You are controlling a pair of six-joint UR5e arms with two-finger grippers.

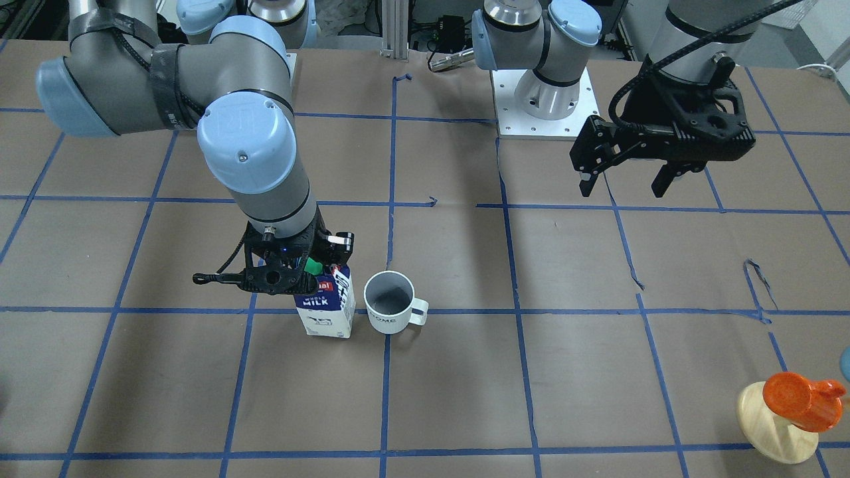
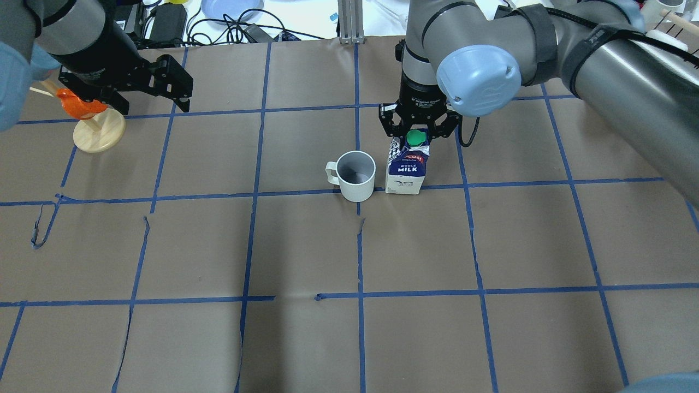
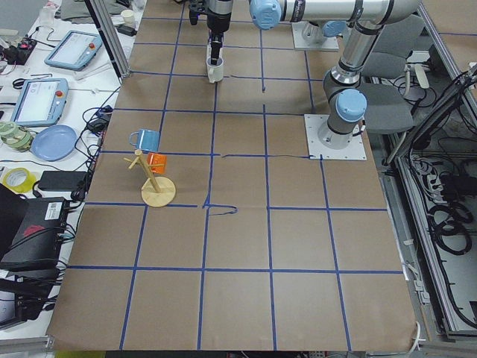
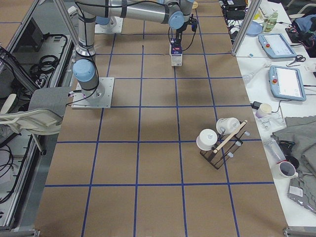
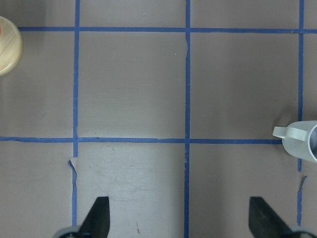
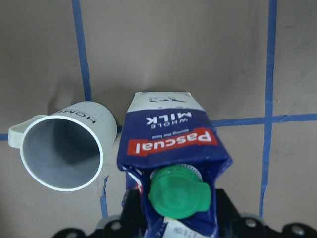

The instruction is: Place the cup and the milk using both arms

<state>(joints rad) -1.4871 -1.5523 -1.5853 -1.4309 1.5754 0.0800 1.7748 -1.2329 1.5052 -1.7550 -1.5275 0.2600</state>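
Green-capped milk (image 2: 405,173) stands beside cup (image 2: 356,177); right tool (image 2: 417,134), clamped on it, should release straight up; left tool (image 1: 623,187) gapes empty.

The right gripper (image 1: 292,275) hides the milk (image 1: 325,309) top; its grip is unclear. The left wrist view's edge cuts the cup (image 5: 301,140) and stand (image 5: 7,45)

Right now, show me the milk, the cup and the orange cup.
milk (image 2: 408,164): overhead view, blue front panel.
cup (image 2: 357,192): overhead view, white outer wall.
orange cup (image 1: 788,393): front-facing view, its round orange end.
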